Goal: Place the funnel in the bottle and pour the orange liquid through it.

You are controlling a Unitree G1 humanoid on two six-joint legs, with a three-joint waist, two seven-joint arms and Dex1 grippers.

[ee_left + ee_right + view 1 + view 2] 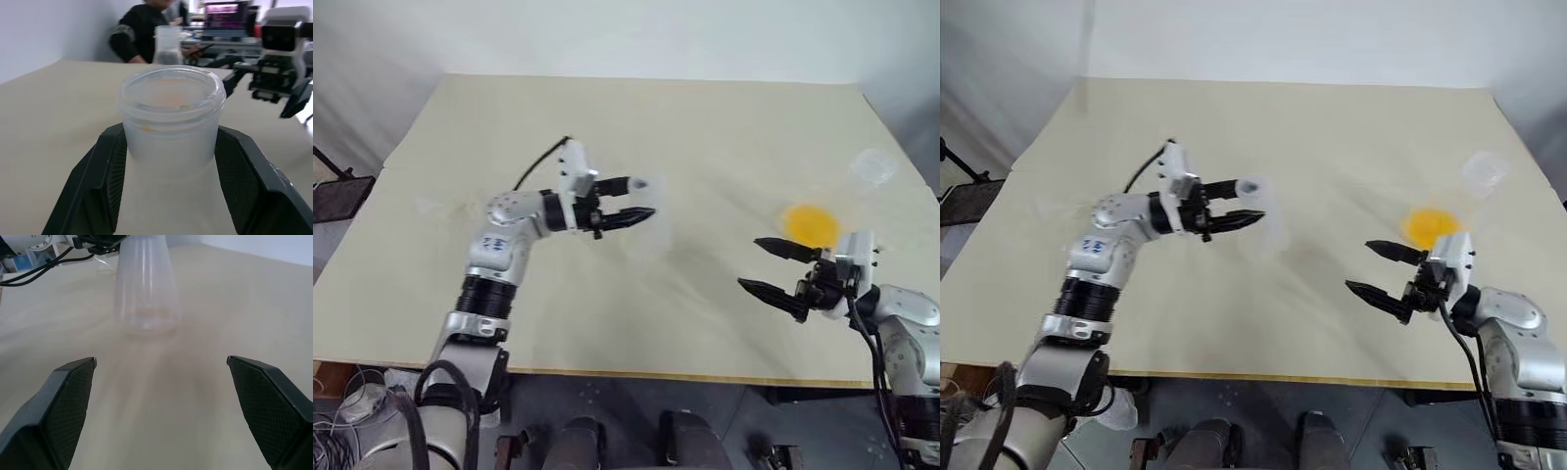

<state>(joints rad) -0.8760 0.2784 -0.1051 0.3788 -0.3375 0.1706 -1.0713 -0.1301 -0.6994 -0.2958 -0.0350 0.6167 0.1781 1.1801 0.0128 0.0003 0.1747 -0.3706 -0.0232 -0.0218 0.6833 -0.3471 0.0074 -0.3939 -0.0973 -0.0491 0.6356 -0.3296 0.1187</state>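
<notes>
- Table (636,127) carries the orange liquid (810,223) in a flask near the right hand (771,267), whose fingers stand wide apart, empty.
- Left hand (645,199) clamps the bottle (171,122) by its neck, mid-table.
- Advice: keep that neck upright and steady; the funnel isn't discernible.

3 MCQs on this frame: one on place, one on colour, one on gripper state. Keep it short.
1. Where does the flask with the coloured liquid stand?
A. near the right gripper
B. at the table's far left corner
C. in the left gripper

2. What colour is that liquid?
A. blue
B. orange
C. green

3. How is the left gripper?
A. open, holding nothing
B. shut on a clear flask's neck
C. shut on a cable

Key: 1 A, it stands just beyond the right gripper. 2 B, a bright orange pool. 3 B, the left wrist view shows both fingers against the clear flask neck.
</notes>
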